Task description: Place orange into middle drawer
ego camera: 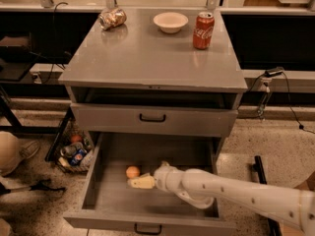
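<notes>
The tool [138, 182] is low inside the open middle drawer [91, 183], close above its bare grey floor and pointing to the left side of the picture. It is wide open; it holds nothing that I can see. The white arm [236, 193] comes to it from the lower right corner, over the right part of the drawer.

The orange [132, 171] lies on the drawer floor, just beside the tip of the tool, a little behind it toward the back of the drawer. It looks very near, perhaps touching.

Above the open drawer, the upper drawer front [152, 119] is pulled out only slightly. On the tabletop [147, 53] stand a white bowl [170, 21] and a red soda can [203, 23] at the back right, and a crumpled shiny can [112, 18] lies at the back left.
</notes>
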Controlling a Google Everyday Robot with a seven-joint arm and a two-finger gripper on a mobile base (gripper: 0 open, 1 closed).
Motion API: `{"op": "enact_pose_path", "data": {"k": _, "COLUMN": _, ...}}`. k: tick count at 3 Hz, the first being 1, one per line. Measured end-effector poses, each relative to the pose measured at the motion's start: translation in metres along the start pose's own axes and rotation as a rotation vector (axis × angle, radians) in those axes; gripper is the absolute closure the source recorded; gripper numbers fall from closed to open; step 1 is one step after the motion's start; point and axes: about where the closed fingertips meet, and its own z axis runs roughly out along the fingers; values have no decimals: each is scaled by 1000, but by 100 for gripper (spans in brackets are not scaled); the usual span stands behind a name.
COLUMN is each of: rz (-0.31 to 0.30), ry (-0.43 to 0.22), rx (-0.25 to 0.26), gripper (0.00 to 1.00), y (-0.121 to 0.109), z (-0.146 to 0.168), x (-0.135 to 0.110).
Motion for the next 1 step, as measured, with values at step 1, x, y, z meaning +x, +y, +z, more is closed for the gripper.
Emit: {"op": "enact_pose_path", "data": {"k": 1, "rz": 25, "ry": -8, "rx": 75, "gripper": 0, "y": -24, "z": -84, "x": 4}}
